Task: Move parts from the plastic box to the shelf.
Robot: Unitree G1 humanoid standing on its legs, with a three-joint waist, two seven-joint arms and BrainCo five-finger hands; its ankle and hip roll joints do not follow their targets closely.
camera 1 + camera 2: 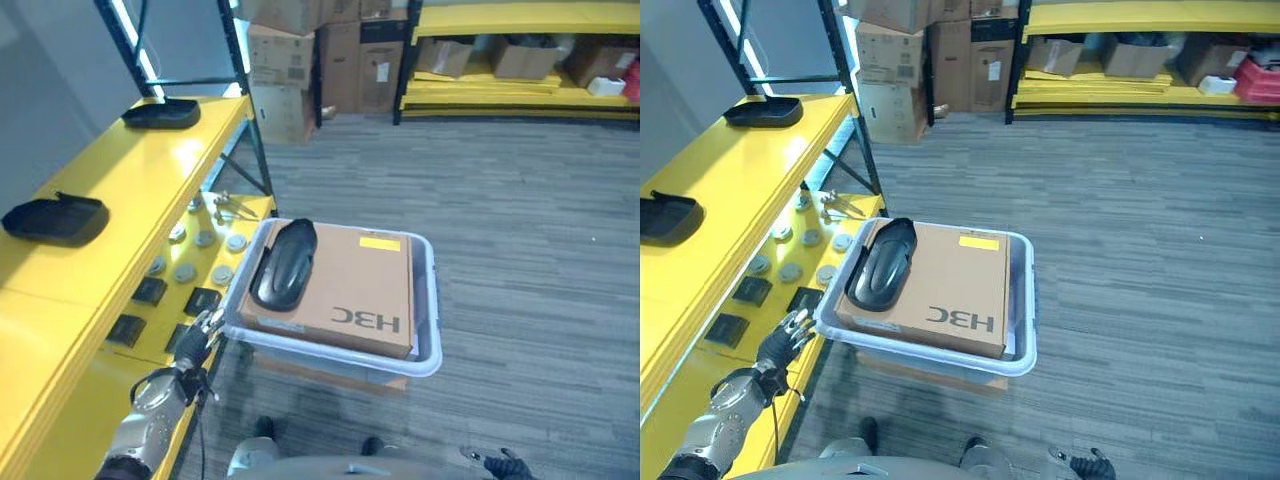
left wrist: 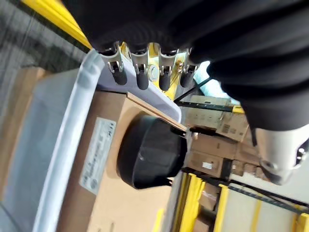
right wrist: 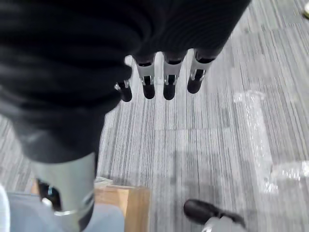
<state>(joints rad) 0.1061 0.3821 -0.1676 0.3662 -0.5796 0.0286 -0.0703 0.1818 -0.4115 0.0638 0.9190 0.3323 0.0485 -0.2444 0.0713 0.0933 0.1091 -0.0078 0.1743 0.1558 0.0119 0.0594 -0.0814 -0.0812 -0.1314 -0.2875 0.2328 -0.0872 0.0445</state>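
the yellow shelf (image 1: 120, 200) runs up the robot's left side with two black parts already on its top board, and the plastic box (image 1: 425, 350) sits just in front, holding a cardboard carton (image 1: 350, 285) with one black part (image 1: 285, 262) lying on it. that part's long axis runs roughly 12 to 6, and it lies at about 1 o'clock from the left hand (image 1: 195, 340), which is empty with fingers loosely straight right at the box's near-left rim. so the left is clearly the nearer one, while the right hand (image 3: 159, 79) hangs slack and empty over the carpet at the lower right.
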